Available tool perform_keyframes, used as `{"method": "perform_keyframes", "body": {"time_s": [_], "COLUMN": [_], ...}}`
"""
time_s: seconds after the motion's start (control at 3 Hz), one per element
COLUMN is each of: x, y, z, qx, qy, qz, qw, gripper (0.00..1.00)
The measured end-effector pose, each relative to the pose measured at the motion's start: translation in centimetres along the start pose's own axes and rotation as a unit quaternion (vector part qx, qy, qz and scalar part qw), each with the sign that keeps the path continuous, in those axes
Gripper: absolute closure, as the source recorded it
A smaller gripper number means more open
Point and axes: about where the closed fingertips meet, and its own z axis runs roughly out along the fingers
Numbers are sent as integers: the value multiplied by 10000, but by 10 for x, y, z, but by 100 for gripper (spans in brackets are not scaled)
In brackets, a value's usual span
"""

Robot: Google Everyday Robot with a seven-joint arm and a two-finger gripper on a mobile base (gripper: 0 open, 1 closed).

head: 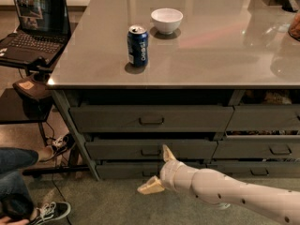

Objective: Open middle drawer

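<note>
The gripper [159, 170] is low down in front of the bench [225, 55]. Its two fingers are spread wide apart and hold nothing. The top finger [168, 153] points up in front of the middle drawer [117, 150], just right of the little dark handle [151, 151]. That drawer sits under the tall top drawer [108, 118]. On the bench stand a blue can [138, 46] and, farther back, a white bowl [166, 20]. A laptop [35, 27] is off to the left.

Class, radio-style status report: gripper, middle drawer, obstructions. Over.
Cream two-finger gripper open, low before the drawers. Wide dark grey middle drawer looks shut; upper finger beside its small dark pull handle. Nothing seen between them.
</note>
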Motion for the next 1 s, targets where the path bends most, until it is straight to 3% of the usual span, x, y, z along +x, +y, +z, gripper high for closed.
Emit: {"method": "perform_keyframes", "body": {"time_s": [0.33, 0.67, 1.0], "x": [17, 20, 21], "y": [-55, -66, -65], "z": [38, 59, 58], "qx": [660, 881, 872], "qy": [64, 248, 248], "qz": [156, -7, 2], "qw": [9977, 9958, 9959], "gripper": [0, 0, 0]}}
